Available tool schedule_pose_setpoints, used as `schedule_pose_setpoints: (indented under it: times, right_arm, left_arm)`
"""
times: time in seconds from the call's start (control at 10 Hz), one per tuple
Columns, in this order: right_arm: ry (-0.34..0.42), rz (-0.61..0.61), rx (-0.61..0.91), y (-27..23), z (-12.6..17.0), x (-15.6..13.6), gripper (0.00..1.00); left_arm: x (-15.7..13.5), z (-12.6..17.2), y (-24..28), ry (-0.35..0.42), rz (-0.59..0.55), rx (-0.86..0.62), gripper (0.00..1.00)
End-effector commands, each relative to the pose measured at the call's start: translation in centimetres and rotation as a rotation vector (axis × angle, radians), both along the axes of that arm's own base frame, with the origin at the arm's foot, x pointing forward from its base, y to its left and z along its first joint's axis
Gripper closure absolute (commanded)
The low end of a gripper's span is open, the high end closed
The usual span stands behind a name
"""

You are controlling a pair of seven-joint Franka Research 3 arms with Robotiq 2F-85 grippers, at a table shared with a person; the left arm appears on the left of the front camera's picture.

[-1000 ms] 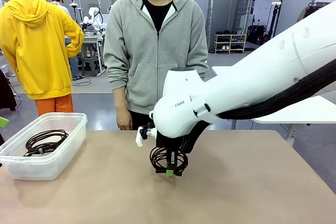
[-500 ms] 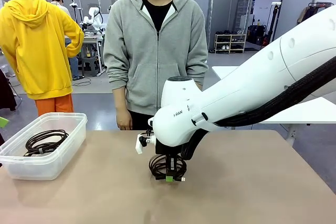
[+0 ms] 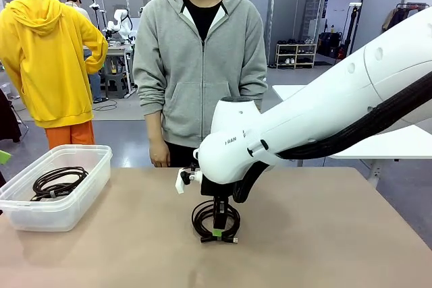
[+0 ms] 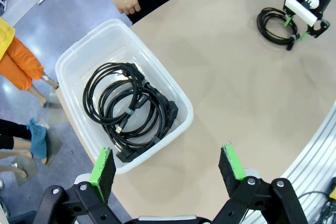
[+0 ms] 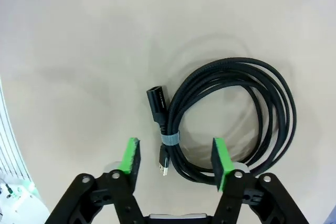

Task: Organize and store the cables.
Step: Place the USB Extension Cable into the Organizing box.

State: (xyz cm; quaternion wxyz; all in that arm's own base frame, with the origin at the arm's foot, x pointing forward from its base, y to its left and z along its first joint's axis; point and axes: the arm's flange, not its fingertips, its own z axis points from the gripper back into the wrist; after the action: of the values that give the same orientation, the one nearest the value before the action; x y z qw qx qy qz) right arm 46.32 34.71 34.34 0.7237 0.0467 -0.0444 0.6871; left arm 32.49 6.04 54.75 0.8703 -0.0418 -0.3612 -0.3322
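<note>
One coiled black cable point(image 5: 231, 119), bound by a grey tie, lies flat mid-table between the spread, empty fingers of the right gripper point(image 5: 176, 162). More coils point(image 4: 128, 109) sit in the clear plastic bin point(image 4: 73, 56) under the left gripper point(image 4: 168, 169), open wide and empty. The arm's lettering is too small to read.

Braided-looking matt black cable point(image 5: 236, 114); translucent plastic bin point(image 4: 79, 56); smooth matt table point(image 3: 324, 234).

Black braided coiled cable point(image 5: 239, 116) with a grey tie band point(image 5: 169, 139), lying on a beige table point(image 3: 324, 234). Clear plastic bin point(image 4: 79, 59) holding black cables point(image 4: 128, 111). White arm point(image 3: 324, 126), green gripper pads point(image 5: 129, 156); grey hoodie point(image 3: 199, 65).
</note>
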Motion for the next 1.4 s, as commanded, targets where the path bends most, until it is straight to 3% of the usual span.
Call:
schedule_pose_setpoints:
  times: [0.0, 0.4, 0.7, 1.1, 1.3]
  right_arm:
    - [-0.020, -0.027, 0.090, -2.6, 1.9, -1.3, 0.00]
    - [-0.064, -0.107, 0.285, -11.7, 8.0, -3.8, 0.00]
    - [-0.118, -0.185, 0.446, -23.3, 10.8, -7.0, 0.00]
    - [-0.179, -0.260, 0.669, -39.3, 11.2, -12.5, 0.00]
    - [-0.213, -0.281, 0.779, -44.9, 10.5, -15.0, 0.00]
  left_arm:
    - [0.6, 0.4, -1.7, 0.007, -0.056, 0.040, 0.00]
    - [2.9, -0.4, -5.6, 0.057, -0.199, 0.106, 0.00]
    - [4.1, -2.2, -11.7, 0.082, -0.284, 0.155, 0.00]
    - [6.2, -5.1, -24.6, 0.139, -0.430, 0.289, 0.00]
    - [7.4, -6.3, -30.2, 0.150, -0.496, 0.350, 0.00]
